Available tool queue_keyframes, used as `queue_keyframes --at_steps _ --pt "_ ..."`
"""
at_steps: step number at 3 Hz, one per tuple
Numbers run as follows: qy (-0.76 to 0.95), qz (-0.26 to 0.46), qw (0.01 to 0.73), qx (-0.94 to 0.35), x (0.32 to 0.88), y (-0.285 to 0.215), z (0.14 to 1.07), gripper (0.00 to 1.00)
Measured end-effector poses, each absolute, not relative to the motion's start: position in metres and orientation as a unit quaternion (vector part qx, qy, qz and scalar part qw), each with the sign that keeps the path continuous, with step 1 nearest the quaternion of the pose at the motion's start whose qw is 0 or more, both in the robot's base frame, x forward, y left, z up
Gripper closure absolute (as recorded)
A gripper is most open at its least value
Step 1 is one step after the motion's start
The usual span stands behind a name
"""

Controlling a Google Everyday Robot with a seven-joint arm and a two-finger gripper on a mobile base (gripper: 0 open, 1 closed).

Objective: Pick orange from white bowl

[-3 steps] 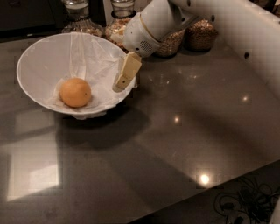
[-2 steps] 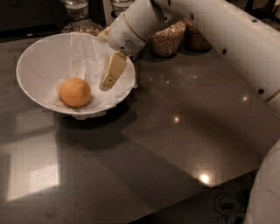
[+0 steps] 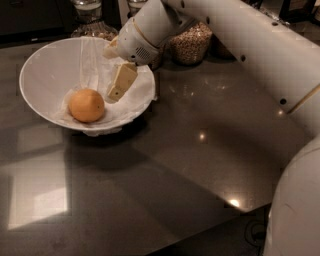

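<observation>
The orange lies inside the white bowl, on its crinkled white lining, midway across and towards the front. The bowl stands on the dark counter at the upper left. My gripper hangs over the right half of the bowl, above and to the right of the orange and not touching it. It is open and empty. One cream finger points down into the bowl, its tip close to the orange's right side. The other finger shows only as a short stub higher up.
Glass jars of grains stand just behind the bowl and under my arm, and another jar is at the back left. My white arm crosses from the right. The counter's front edge runs diagonally at the lower right.
My arm has swung left, from the bowl's right rim to over its inside. The gripper now hangs closer to the orange. The orange and the bowl have not moved.
</observation>
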State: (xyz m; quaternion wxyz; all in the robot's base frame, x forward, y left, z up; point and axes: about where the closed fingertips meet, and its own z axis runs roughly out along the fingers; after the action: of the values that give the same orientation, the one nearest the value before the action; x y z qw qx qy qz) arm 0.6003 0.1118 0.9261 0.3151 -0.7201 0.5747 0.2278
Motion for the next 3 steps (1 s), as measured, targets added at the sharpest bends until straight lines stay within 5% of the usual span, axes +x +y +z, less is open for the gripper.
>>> queue_keyframes --at_steps 2,3 --pt "0.559 0.252 0.287 -0.736 0.593 0.141 0.911 0.14" --pt "0.549 0.268 0.274 -0.743 0.587 0.155 0.902 0.23"
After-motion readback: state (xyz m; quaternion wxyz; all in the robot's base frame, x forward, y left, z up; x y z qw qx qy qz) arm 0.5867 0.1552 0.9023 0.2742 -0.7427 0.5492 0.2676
